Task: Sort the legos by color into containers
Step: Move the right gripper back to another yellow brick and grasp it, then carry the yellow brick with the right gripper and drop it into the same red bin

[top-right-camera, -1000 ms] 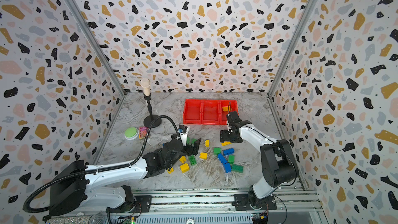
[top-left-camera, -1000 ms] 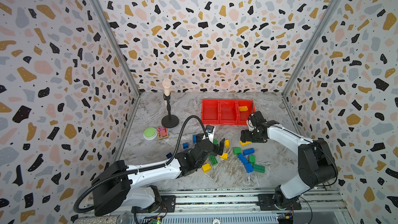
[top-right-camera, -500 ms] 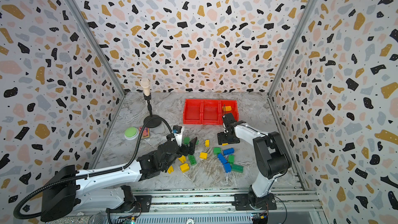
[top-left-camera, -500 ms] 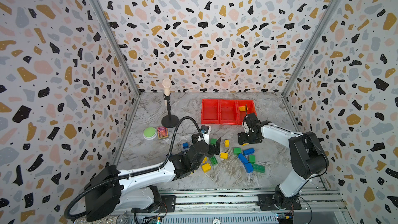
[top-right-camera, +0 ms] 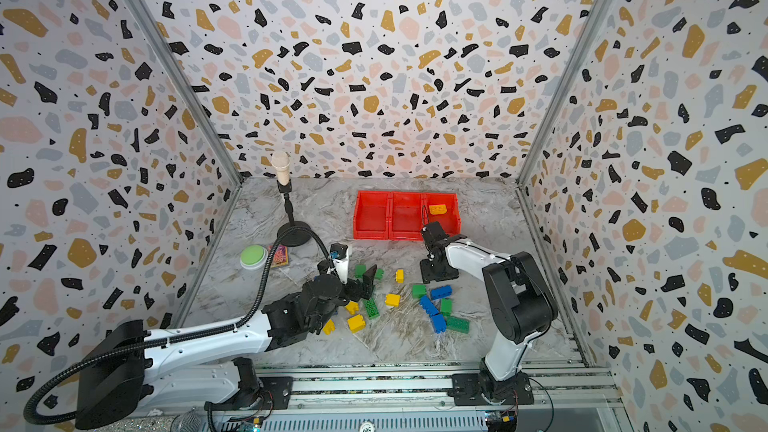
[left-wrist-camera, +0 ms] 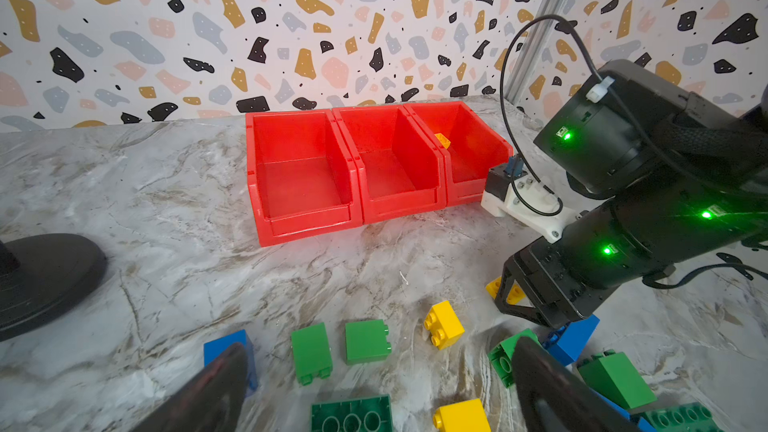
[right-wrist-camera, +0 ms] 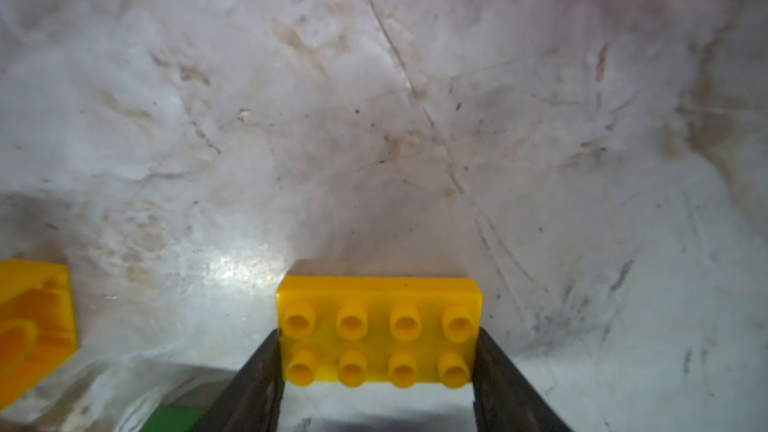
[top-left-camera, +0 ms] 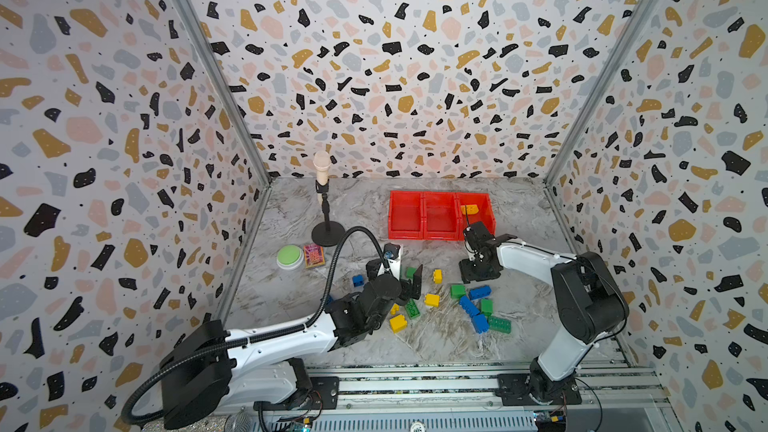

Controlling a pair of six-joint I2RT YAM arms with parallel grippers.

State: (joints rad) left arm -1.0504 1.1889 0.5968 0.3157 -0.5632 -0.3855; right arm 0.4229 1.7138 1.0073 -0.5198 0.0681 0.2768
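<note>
With 12 o'clock at the back wall as seen from above, the right gripper (right-wrist-camera: 378, 353) points down at the grey marbled desk (right-wrist-camera: 374, 118). Its black fingers (right-wrist-camera: 257, 388) are closed against the two short ends of a yellow eight-stud plastic brick (right-wrist-camera: 378, 322), which lies flat on the desk, studs up.

At its 12 o'clock, close by, is the right-hand bin of a row of three joined bright red open-top plastic bins (top-left-camera: 405, 232). That bin holds one small yellow brick (top-left-camera: 471, 209); the other two show only red floor.

From 6 to 9 o'clock of this gripper, loose blue, green and yellow studded bricks (top-left-camera: 457, 290) lie scattered on the desk.

Beyond them at 9 o'clock, the left gripper (left-wrist-camera: 378, 351) sits low with its jaws wide apart, holding nothing. Two green square bricks (left-wrist-camera: 365, 340) lie just ahead of its fingertips.

At its 10 o'clock stands a black round-based microphone stand (top-left-camera: 328, 234). At 9 o'clock, well apart, are a round green button with white rim (top-left-camera: 289, 255) and a small patterned pinkish box (top-left-camera: 313, 255).
</note>
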